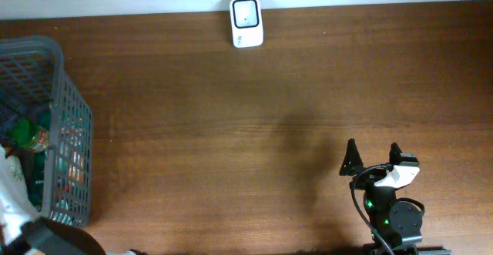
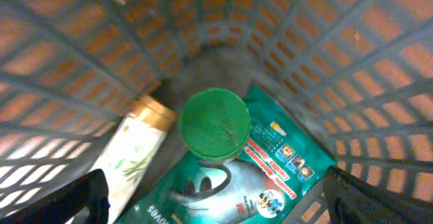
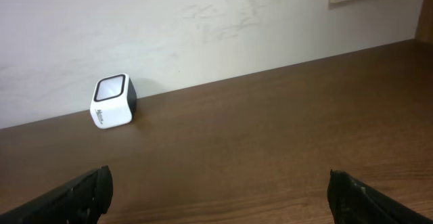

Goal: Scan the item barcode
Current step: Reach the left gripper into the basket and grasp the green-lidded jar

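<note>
We find the left gripper point(image 2: 215, 195) spread wide inside the basket point(image 1: 73, 124), over a green-lidded jar point(image 2: 214, 124) that overlaps a green packet point(image 2: 277, 160). The right gripper point(image 1: 373, 152) is also spread and holds nothing, low over the desk point(image 1: 231, 132). The scanner point(image 1: 246, 22) sits at the far edge.

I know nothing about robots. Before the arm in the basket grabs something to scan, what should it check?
1. Left gripper open, pointing into the basket: ok.
2. Target centred: the green-lidded container sits mid-view, on the green packet: ok.
3. Barcode located: cannot tell; only the lid shows.
4. Room to grip: cannot tell; the cream bottle lies close beside it.
5. Scanner on the table, path to it bare: ok.
6. Right gripper open, far from the basket: ok.
</note>
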Available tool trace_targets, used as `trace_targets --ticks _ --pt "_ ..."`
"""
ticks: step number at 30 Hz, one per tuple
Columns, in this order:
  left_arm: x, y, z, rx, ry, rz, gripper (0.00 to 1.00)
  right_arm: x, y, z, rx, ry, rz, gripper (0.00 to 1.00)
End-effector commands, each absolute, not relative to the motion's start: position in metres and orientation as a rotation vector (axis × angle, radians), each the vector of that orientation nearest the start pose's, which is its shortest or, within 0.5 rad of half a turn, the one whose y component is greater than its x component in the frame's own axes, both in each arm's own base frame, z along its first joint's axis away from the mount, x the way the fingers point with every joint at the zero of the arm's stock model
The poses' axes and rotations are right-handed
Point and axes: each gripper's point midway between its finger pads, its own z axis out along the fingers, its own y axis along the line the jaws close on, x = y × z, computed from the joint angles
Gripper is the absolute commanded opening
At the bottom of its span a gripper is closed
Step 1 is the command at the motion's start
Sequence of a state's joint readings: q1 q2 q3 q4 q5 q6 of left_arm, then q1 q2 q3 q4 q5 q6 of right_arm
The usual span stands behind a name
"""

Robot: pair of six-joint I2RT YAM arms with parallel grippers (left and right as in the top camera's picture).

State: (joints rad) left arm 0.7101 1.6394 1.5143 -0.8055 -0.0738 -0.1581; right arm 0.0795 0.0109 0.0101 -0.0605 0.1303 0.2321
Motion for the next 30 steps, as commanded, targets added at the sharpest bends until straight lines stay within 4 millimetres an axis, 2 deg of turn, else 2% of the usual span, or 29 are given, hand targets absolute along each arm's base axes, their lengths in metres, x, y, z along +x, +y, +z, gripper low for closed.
trace_targets --ticks 1,6,12,22,25,30 --pt "0.336 0.290 0.179 -0.966 2.392 0.234 0.99 0.246 -0.001 0.159 0.213 1.624 0.133 0.98" --pt "0.339 0.299 0.158 -0.978 2.422 0.232 0.99 0.246 -0.001 0.159 0.213 1.624 0.133 0.98" --pt "0.333 0.322 0.140 -1.012 2.422 0.254 0.99 0.246 -0.001 0.159 0.213 1.624 0.133 0.99" --pt "0.352 0.332 0.102 -0.927 2.463 0.219 0.99 0.246 -0.001 0.159 0.213 1.624 0.133 0.98" --pt "0.358 0.329 0.090 -0.910 2.476 0.161 0.99 0.246 -0.001 0.159 0.213 1.624 0.133 0.98" --pt "0.356 0.324 0.074 -0.922 2.514 0.127 1.00 0.246 -0.001 0.159 0.213 1.624 0.133 0.98"
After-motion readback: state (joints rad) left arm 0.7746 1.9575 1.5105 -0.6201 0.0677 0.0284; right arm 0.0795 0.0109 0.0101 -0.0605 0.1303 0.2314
